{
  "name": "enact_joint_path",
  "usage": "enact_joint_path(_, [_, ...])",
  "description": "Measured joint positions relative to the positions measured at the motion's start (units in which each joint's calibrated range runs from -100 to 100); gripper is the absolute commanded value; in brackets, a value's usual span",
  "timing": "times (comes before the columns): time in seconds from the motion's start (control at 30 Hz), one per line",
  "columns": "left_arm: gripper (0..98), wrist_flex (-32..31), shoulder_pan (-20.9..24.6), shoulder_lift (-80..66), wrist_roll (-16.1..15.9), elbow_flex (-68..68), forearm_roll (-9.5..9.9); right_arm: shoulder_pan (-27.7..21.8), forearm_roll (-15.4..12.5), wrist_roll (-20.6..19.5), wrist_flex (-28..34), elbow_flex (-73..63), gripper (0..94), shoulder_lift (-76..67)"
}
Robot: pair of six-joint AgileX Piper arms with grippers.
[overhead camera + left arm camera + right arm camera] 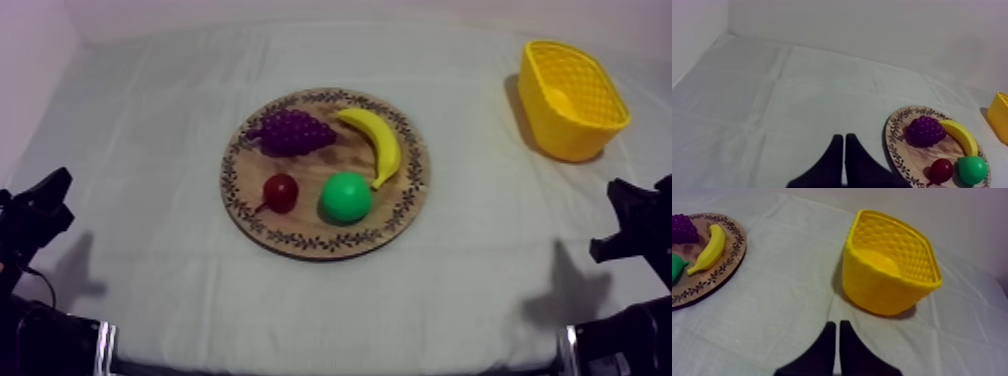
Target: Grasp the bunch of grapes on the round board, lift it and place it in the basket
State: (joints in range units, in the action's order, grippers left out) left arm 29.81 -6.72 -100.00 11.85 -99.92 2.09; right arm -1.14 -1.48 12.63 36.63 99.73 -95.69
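The bunch of grapes (291,131), purple, lies on the round wooden board (300,243), in its far left part as seen from above, well apart from the yellow basket (565,140). A banana (377,143) lies just to the right of the grapes. A small red fruit (281,192) sits toward the board's near edge, with a round green one (346,197) beside it at the banana's near end. The board rests mid-bench (480,270) on the grey-white cloth (150,140), and the basket stands at the far right. From above, your left claw (45,205) and right claw (635,215) sit low at the near left and near right, too dark there to read. The left wrist view settles it: that claw's fingers (832,165) are pressed together into a narrow wedge over bare cloth, the board close by. The right wrist view shows its fingers (827,348) pressed together too, just short of the basket, whose honeycomb-patterned inner wall faces the camera.
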Motion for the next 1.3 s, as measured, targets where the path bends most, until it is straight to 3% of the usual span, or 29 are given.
enact_joint_path(0.43, [0.1,0.0,0.0,0.0,0.0,0.0,0.00,-0.4,0.0,-6.5,0.0,0.0,0.2,0.0])
enact_joint_path(0.8, [0.1,0.0,0.0,0.0,0.0,0.0,0.00,-0.2,0.0,-6.1,0.0,0.0,0.2,0.0])
enact_joint_path(1.3, [0.1,0.0,0.0,0.0,0.0,0.0,0.00,1.6,-1.1,-1.6,-0.7,-7.4,0.2,8.2])
